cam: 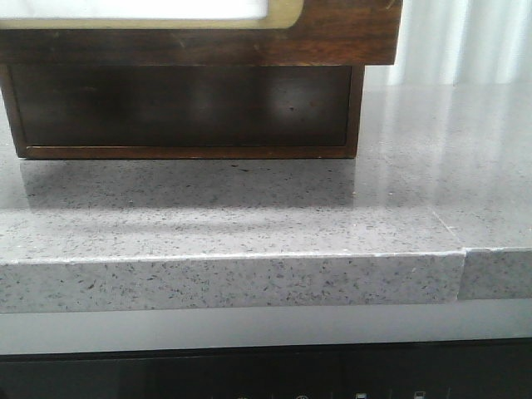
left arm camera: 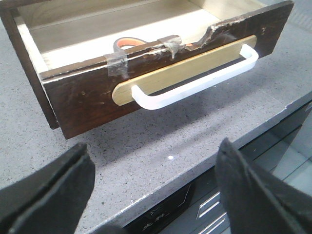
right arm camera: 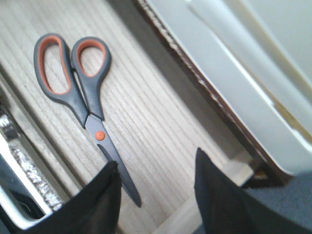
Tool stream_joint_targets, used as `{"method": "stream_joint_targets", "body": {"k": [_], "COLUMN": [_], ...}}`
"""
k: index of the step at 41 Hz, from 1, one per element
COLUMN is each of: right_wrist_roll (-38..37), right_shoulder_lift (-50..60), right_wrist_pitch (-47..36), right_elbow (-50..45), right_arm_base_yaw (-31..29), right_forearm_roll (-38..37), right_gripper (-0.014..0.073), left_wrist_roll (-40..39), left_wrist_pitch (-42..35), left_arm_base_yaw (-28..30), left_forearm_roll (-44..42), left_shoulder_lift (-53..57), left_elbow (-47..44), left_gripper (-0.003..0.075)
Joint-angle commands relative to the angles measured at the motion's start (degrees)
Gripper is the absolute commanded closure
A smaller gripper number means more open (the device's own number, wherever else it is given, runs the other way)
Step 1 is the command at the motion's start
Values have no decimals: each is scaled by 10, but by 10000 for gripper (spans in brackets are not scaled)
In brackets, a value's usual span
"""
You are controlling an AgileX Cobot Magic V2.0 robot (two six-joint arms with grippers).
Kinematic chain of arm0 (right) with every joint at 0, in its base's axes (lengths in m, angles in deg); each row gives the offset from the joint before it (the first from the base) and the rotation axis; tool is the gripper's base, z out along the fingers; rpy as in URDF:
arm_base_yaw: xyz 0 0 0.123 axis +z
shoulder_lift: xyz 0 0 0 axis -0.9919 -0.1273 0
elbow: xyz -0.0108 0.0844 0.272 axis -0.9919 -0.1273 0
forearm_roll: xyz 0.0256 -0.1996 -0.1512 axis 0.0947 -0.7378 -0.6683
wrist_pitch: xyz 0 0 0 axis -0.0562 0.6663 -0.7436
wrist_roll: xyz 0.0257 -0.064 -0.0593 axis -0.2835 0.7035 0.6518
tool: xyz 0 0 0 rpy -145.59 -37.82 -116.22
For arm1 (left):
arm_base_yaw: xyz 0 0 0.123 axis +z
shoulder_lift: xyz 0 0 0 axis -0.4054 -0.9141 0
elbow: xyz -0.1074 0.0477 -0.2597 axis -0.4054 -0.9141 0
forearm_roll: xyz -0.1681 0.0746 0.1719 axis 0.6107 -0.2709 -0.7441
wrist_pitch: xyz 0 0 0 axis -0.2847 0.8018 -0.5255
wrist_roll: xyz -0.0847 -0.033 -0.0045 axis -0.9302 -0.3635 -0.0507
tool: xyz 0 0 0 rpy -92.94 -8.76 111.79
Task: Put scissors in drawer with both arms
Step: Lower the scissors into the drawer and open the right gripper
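The scissors [right arm camera: 80, 92] lie flat on the pale wood floor of the open drawer [left arm camera: 87, 97], blades closed, their orange-lined loops just peeking over the drawer front in the left wrist view [left arm camera: 127, 44]. Your right gripper [right arm camera: 155, 187] hangs over them with its fingers spread and nothing between them; the blade tips sit just beside one finger [right arm camera: 95, 204], seemingly clear of it. Your left gripper [left arm camera: 153, 187] is also spread wide and empty, poised over the countertop [left arm camera: 161, 146] in front of the drawer, facing the white handle [left arm camera: 195, 80] but apart from it.

By the look of it the placing is done and the closing is what remains. Lift the right arm straight up out of the drawer first, so neither finger drags the blades or catches the drawer front. Only then bring the left gripper to the handle or the front panel and push squarely along the drawer's travel; an off-centre shove could rack it in the cabinet. The top edge of the front is chipped and patched with tape [left arm camera: 117, 61], so keep contact low, on the brass-coloured plate [left arm camera: 185, 66] or the handle. Push slowly: light scissors on smooth wood will likely slide if the drawer stops sharply. The front view shows the cabinet base [cam: 187, 112], the lower part of the drawer front with its handle, and the stone slab; neither arm is seen there.
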Motion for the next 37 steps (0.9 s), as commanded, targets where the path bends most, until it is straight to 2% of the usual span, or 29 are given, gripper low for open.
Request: {"method": "stream_joint_targets", "body": {"k": [1, 8, 18, 37], "right_wrist_roll": [-70, -114, -114, -121], "right_shoulder_lift": [71, 159, 289, 488], "right_wrist_pitch": [-27, -80, -154, -178], "right_elbow": [-2, -90, -253, -459], "right_arm_base_yaw": [0, 0, 0, 0], "right_forearm_roll": [-19, -17, -2, 16], "right_gripper": [212, 212, 212, 212], "left_wrist_roll": [-6, -6, -6, -6], "left_wrist_pitch": [-47, -47, -47, -47], "left_arm_base_yaw": [-4, -4, -4, -4], "left_forearm_roll": [5, 5, 5, 5], "left_shoulder_lift": [-6, -6, -6, -6], "left_elbow": [13, 13, 13, 13], "left_gripper": [208, 208, 208, 208]}}
